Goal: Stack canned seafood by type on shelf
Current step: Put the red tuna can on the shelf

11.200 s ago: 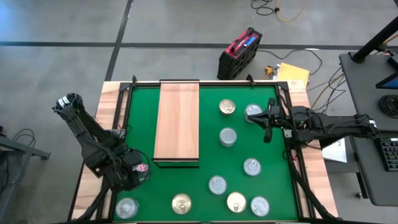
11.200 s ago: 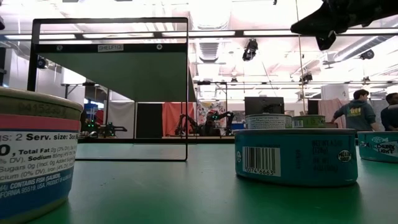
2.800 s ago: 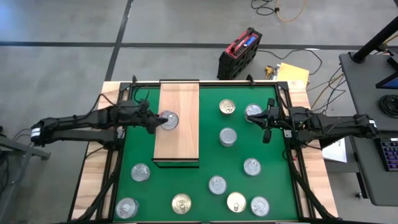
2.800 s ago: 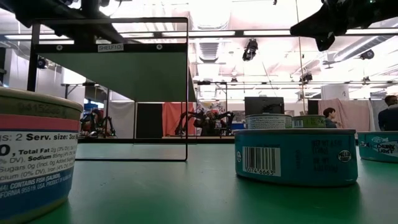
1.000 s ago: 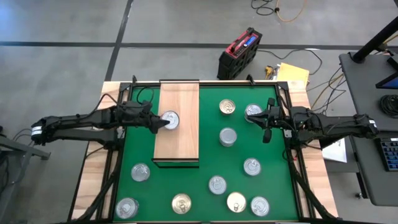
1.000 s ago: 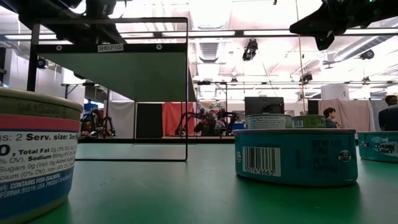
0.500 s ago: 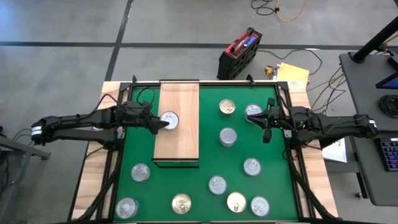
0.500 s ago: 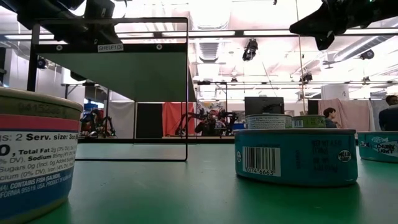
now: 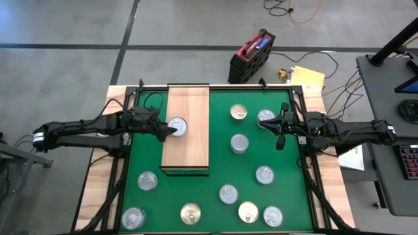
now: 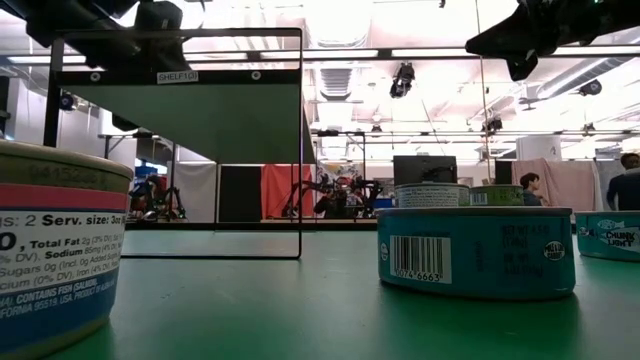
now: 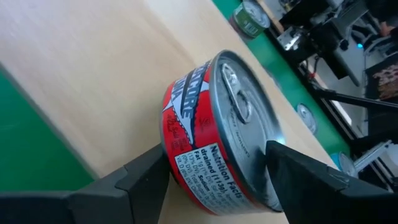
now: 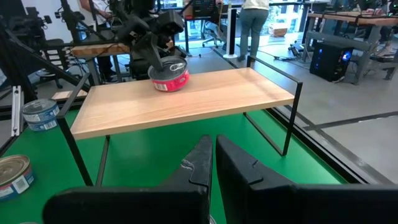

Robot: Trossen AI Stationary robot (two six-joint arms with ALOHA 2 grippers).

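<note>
On top of the shelf (image 9: 189, 130), near its left edge, a red-labelled can (image 9: 177, 126) is held tilted with its silver lid to one side, and the left gripper (image 9: 166, 127) is around it. In the left wrist view the two fingers (image 11: 140, 180) stand on both sides of the can (image 11: 221, 134), and no gap shows at either side, so I judge the claw is closed on it and holding. The danger will be in the way out: if the arm goes back a little crooked, one finger can catch the can wall and drag the can toward the edge of the board, or tip it. The shelf stands on thin black legs above the green mat (image 9: 287, 215), so a can that falls would roll among the other cans (image 9: 240, 143) which wait there. A push downward or sideways from the arm could also shake the whole shelf. The right gripper (image 9: 282, 126) hangs above the mat beside a silver can (image 9: 265, 117) with its fingers pressed together, holding nothing. It waits well apart, so a collision between the arms looks unlikely for the moment.
</note>
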